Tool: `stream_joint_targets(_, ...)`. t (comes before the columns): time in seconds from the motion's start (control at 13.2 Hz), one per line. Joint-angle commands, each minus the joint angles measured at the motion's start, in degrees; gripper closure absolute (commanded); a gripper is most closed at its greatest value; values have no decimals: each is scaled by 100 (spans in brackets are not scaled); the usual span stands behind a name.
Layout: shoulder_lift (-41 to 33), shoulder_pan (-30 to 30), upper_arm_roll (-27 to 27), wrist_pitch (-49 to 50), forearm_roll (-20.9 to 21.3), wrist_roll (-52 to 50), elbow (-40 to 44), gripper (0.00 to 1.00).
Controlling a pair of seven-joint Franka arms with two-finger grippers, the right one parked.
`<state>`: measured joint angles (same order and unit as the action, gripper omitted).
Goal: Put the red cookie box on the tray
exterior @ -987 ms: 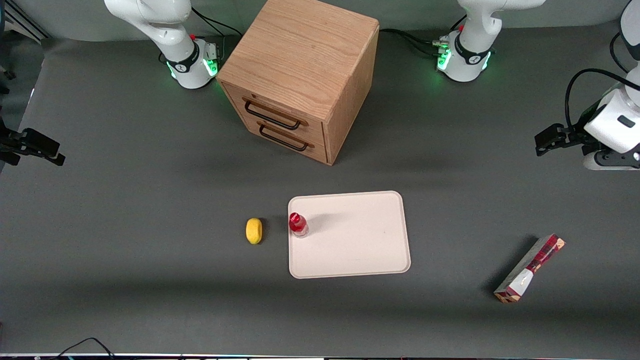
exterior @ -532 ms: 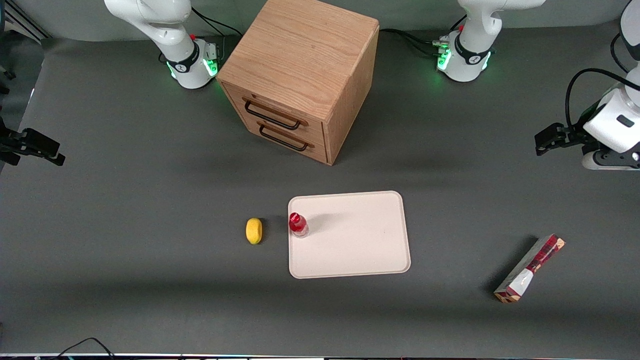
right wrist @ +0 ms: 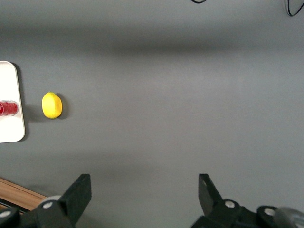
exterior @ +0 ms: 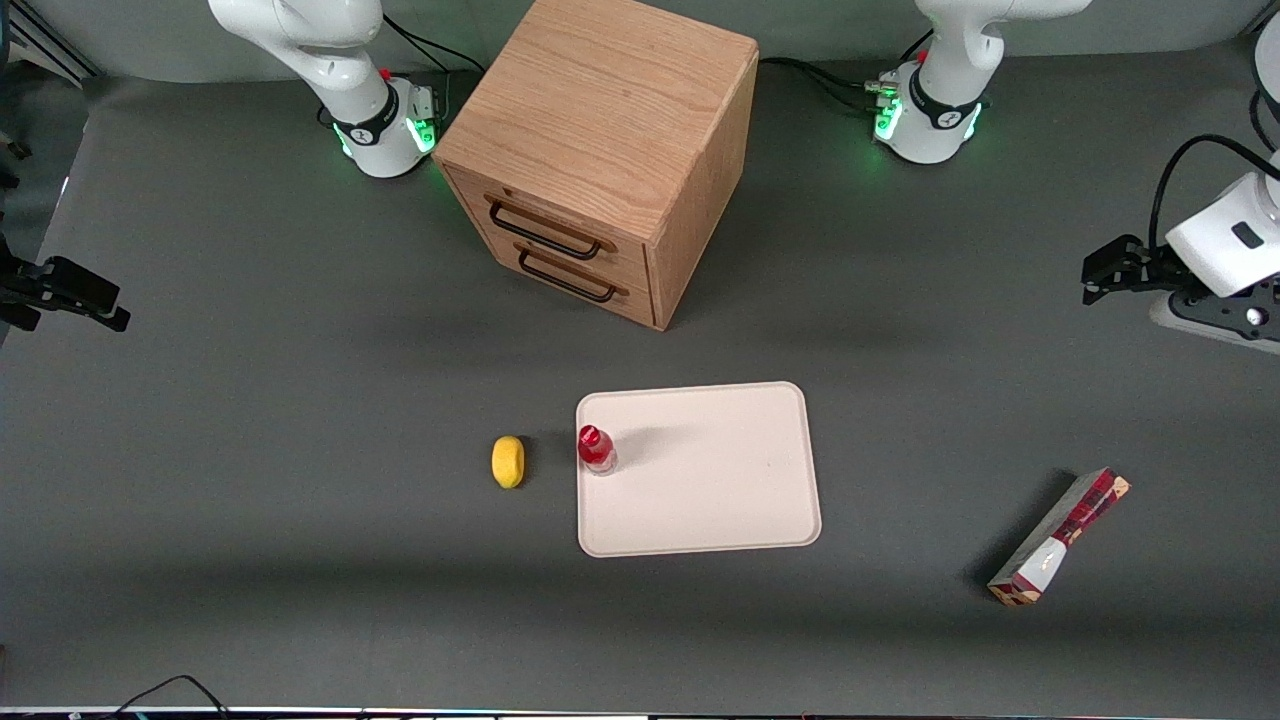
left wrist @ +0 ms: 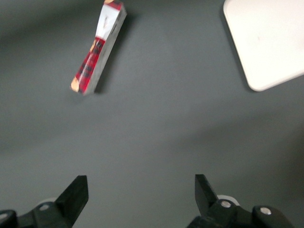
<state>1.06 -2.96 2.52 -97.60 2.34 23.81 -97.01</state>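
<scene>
The red cookie box [exterior: 1060, 538] lies on the grey table toward the working arm's end, nearer the front camera than the tray; it also shows in the left wrist view [left wrist: 98, 47]. The beige tray [exterior: 720, 490] lies flat in the middle of the table, and one corner of it shows in the left wrist view [left wrist: 266, 42]. My left gripper [exterior: 1105, 275] hangs high above the table at the working arm's end, farther from the front camera than the box. Its fingers [left wrist: 76, 194] are open with only bare table between them.
A small red-capped bottle [exterior: 596, 449] stands on the tray's edge. A yellow lemon [exterior: 508, 461] lies beside the tray toward the parked arm's end. A wooden drawer cabinet [exterior: 600, 150] stands farther from the camera than the tray.
My left gripper has shifted slightly outward toward the working arm's end of the table. The box, tray, bottle and lemon have not moved.
</scene>
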Motion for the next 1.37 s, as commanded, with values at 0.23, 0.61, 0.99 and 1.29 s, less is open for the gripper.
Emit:
stream_joint_targets(0.23,912,-55,355,-1163,38,1652,278,0)
stream_joint_targets(0.61,2423,-29,574,-1287,-67,1969,1491,0)
stream_joint_targets(0.99,3294,59,592,-2122,-470,1978,1519,0)
stream_joint_targets(1.29,3761,68,592,-2720,-568,2295,1492,0)
